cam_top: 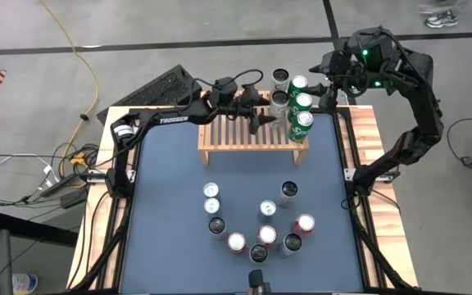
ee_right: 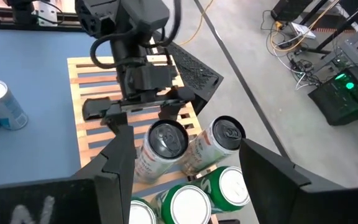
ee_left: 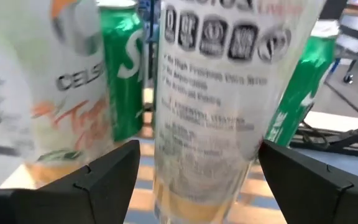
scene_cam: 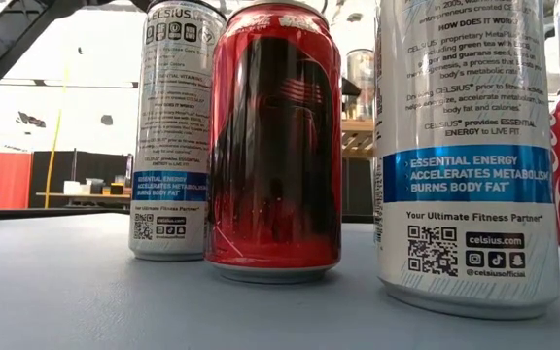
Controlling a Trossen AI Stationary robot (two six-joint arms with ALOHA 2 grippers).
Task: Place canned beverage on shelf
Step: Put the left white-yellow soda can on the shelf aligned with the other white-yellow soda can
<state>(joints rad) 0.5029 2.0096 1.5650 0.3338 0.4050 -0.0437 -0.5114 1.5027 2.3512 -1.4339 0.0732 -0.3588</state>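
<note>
The light-wood shelf (cam_top: 244, 135) stands at the table's far side. Several cans crowd its right end: green ones (cam_top: 304, 102) and white ones (cam_top: 280, 100). My left gripper (cam_top: 269, 121) reaches level across the slats from the left and is open. Its fingers (ee_left: 107, 177) stand on either side of a white can (ee_left: 210, 118), which rests upright on its base on the shelf (ee_right: 166, 140). My right gripper (ee_right: 191, 186) hovers open above the shelf's far right corner (cam_top: 334, 78), with nothing between its fingers.
Several more cans stand in a loose V on the blue mat (cam_top: 256, 223) toward the near edge; a red one (scene_cam: 275, 146) and white ones (scene_cam: 465, 146) fill the low view. The shelf's left slats (cam_top: 224, 131) are bare. A black wedge-shaped slab lies behind the table.
</note>
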